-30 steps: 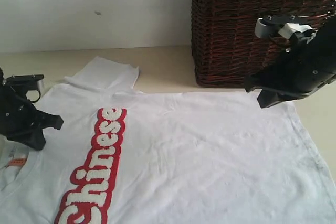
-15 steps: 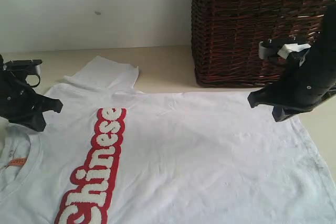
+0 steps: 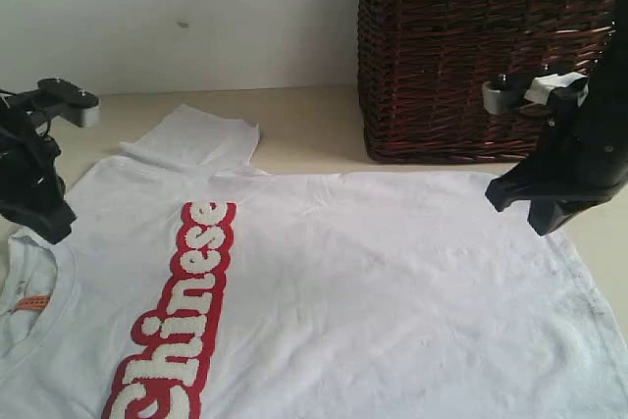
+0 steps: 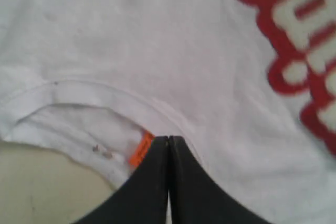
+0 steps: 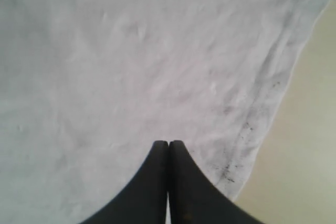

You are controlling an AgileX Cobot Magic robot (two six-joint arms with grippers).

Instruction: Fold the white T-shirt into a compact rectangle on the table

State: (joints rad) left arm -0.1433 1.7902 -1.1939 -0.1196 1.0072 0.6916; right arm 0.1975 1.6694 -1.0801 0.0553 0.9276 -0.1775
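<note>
Basket point(image 3: 471, 46) beyond T-shirt point(image 3: 373, 282), perhaps touching: exterior only.

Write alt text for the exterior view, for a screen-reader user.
A white T-shirt with "Chinese" lettering on a red band lies spread flat on a beige table. Two shut black grippers hang over it, the left gripper near the collar, the right gripper near the opposite edge. A dark wicker basket stands behind.

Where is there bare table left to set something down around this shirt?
Bare table runs along the wall, from the sleeve to the basket. A thin strip lies right of the shirt. The shirt covers the middle and near side; the basket crowds the far right.
</note>
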